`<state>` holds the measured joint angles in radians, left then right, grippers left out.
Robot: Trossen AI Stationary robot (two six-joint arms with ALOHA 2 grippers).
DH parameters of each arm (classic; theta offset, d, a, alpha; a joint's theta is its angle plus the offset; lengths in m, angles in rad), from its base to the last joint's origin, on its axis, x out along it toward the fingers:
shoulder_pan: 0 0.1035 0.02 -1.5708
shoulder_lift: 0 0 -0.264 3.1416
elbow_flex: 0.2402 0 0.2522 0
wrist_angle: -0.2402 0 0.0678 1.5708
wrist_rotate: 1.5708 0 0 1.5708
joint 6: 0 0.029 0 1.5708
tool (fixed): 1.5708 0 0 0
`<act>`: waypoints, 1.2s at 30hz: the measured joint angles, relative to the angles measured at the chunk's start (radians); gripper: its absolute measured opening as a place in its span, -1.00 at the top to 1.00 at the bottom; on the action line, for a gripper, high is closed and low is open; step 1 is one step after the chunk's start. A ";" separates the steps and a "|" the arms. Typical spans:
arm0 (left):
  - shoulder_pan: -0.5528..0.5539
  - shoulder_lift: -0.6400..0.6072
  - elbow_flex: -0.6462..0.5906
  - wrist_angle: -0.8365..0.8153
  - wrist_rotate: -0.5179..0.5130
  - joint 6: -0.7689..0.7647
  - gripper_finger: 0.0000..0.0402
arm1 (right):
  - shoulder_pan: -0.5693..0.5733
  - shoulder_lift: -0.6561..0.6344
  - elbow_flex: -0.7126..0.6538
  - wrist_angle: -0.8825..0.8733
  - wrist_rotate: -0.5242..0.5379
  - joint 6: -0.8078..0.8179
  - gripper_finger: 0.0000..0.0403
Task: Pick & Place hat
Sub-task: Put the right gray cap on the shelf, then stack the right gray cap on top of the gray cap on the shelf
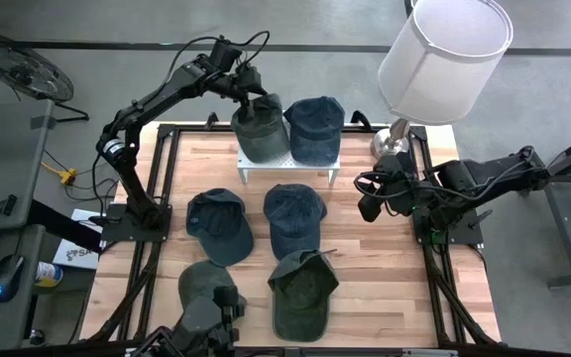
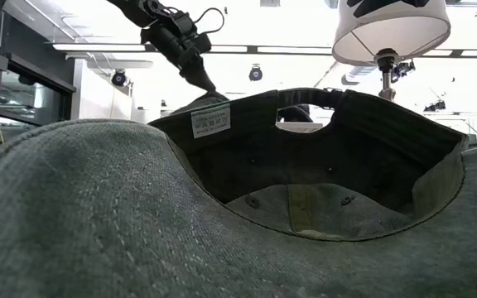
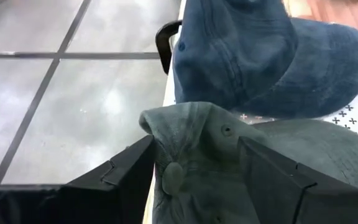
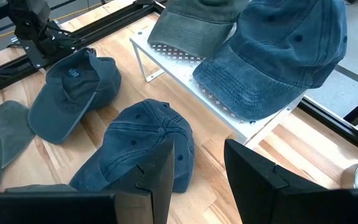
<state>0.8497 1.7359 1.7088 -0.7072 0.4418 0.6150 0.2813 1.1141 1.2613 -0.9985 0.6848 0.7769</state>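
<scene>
A lamp with a white shade (image 1: 445,45) and a silvery base (image 1: 392,139) stands at the two o'clock corner of the wooden surface (image 1: 385,268), and the low view shows the same shade (image 2: 392,29) high up against ceiling lights. A white perforated shelf (image 1: 290,164) on thin legs sits at twelve o'clock on the surface. On the floor off the ten o'clock corner lies a round fan (image 1: 20,67), and at eight o'clock a computer mouse (image 1: 6,277) rests on a grey side desk.

Two hats (image 1: 287,129) side by side on rack (image 1: 287,162), four hats (image 1: 266,253) on table (image 1: 385,268) in front, lamp (image 1: 442,45) right of rack
</scene>
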 joint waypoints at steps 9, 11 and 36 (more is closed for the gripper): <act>0.000 0.000 0.000 0.002 -0.037 -0.021 -0.13 | 0.000 0.000 0.000 -0.007 -0.004 0.000 0.34; 0.000 -0.004 0.000 0.000 -0.066 -0.022 -0.13 | 0.000 0.000 0.000 -0.007 -0.005 0.000 0.34; -0.058 -0.187 0.000 -0.009 -0.139 -0.159 -0.13 | 0.000 0.000 0.000 -0.007 -0.016 -0.029 0.34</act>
<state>0.7917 1.5491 1.7088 -0.7161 0.3024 0.4556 0.2813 1.1141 1.2613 -1.0054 0.6687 0.7483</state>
